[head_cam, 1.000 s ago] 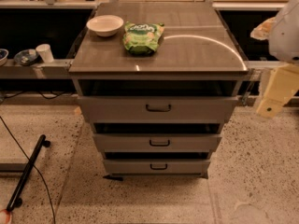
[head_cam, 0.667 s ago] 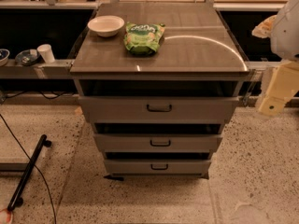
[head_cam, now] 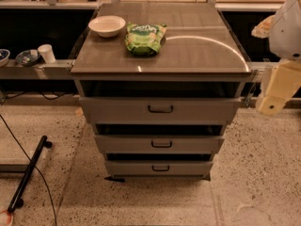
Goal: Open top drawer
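The top drawer (head_cam: 117, 110) is the widest grey front of the cabinet, with a small black bar handle (head_cam: 160, 109) at its centre. A dark gap shows above it, under the cabinet top. Two narrower drawer fronts (head_cam: 161, 144) sit below it, each set further back. My arm comes in at the right edge, and my gripper (head_cam: 273, 100) is its cream-coloured end, hanging to the right of the cabinet about level with the top drawer. It is well apart from the handle and touches nothing.
On the cabinet top (head_cam: 197, 51) lie a white bowl (head_cam: 107, 25) and a green snack bag (head_cam: 144, 37). A shelf to the left holds a paper cup (head_cam: 46, 53) and small dishes. A black rod (head_cam: 28, 173) and cable lie on the speckled floor at left.
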Controlling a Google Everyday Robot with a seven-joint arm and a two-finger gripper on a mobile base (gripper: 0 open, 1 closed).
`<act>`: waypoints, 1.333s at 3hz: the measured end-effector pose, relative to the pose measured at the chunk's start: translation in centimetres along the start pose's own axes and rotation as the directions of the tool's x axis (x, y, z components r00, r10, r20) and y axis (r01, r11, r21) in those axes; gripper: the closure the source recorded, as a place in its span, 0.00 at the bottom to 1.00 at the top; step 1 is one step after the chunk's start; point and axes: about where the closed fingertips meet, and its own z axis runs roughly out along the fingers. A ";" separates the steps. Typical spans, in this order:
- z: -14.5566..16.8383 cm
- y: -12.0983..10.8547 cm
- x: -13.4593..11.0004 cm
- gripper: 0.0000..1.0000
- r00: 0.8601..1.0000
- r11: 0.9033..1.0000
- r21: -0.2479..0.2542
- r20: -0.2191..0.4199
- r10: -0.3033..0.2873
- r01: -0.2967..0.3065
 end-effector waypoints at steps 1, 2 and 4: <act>0.2 -0.5 0.7 0.00 1.000 1.000 0.003 -0.010 0.002 -0.002; 0.0 -0.7 1.1 0.00 1.000 1.000 0.002 -0.015 0.006 -0.006; -0.4 -1.1 1.8 0.00 1.000 1.000 -0.004 -0.017 0.016 -0.016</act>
